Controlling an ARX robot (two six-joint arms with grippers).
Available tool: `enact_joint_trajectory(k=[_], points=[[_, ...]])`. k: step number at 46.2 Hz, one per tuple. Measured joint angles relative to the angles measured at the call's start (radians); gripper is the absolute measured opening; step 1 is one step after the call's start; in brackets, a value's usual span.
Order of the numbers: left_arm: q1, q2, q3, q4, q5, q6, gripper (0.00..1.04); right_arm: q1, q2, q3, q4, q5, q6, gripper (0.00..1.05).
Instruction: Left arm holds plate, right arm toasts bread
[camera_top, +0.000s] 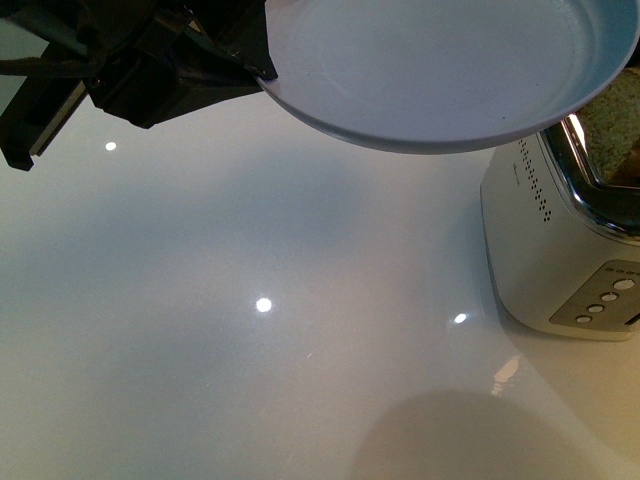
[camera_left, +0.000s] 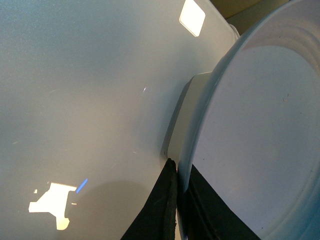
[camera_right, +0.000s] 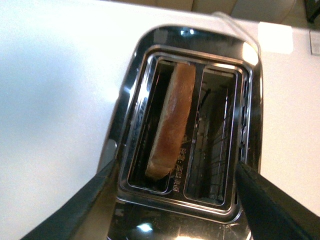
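The left claw (camera_top: 262, 62) is clamping the plate (camera_top: 430, 70) by its rim; the right claw (camera_right: 176, 167), spread wide, is hovering over the bread (camera_right: 172, 120) in the toaster (camera_right: 165, 215).

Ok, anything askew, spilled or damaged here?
Nothing stands out. The bread stands in one slot of the toaster, the other slot empty. The plate is empty, clamped at its rim by the left gripper near the toaster. No spills or damage visible.

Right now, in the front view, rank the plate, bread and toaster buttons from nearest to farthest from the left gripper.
1. plate: clamped in the left gripper.
2. bread: far right, in the toaster.
3. toaster buttons: lower right.
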Motion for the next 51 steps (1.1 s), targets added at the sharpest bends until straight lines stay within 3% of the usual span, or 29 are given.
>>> enact_joint_trajectory(k=[11,20,24,28,31,39,41,44,51], points=[[0.000,0.000,0.000,0.000,0.000,0.000,0.03,-0.060,-0.204,-0.048,-0.005,-0.112,-0.009,0.97],[0.000,0.000,0.000,0.000,0.000,0.000,0.03,-0.160,-0.488,-0.139,-0.101,-0.267,-0.054,0.96],[0.000,0.000,0.000,0.000,-0.001,0.000,0.03,-0.156,-0.561,-0.254,0.148,-0.149,0.010,0.84],[0.000,0.000,0.000,0.000,0.000,0.000,0.03,-0.145,-0.589,-0.333,0.306,-0.118,0.044,0.74],[0.000,0.000,0.000,0.000,0.000,0.000,0.03,-0.127,-0.624,-0.417,0.405,-0.099,0.070,0.59],[0.000,0.000,0.000,0.000,0.000,0.000,0.03,-0.092,-0.708,-0.530,0.429,-0.061,0.089,0.25],[0.000,0.000,0.000,0.000,0.000,0.000,0.03,-0.056,-0.727,-0.549,0.429,-0.004,0.090,0.17],[0.000,0.000,0.000,0.000,0.000,0.000,0.03,-0.019,-0.762,-0.580,0.429,0.006,0.092,0.04],[0.000,0.000,0.000,0.000,0.000,0.000,0.03,-0.011,-0.833,-0.635,0.415,0.017,0.093,0.02]])
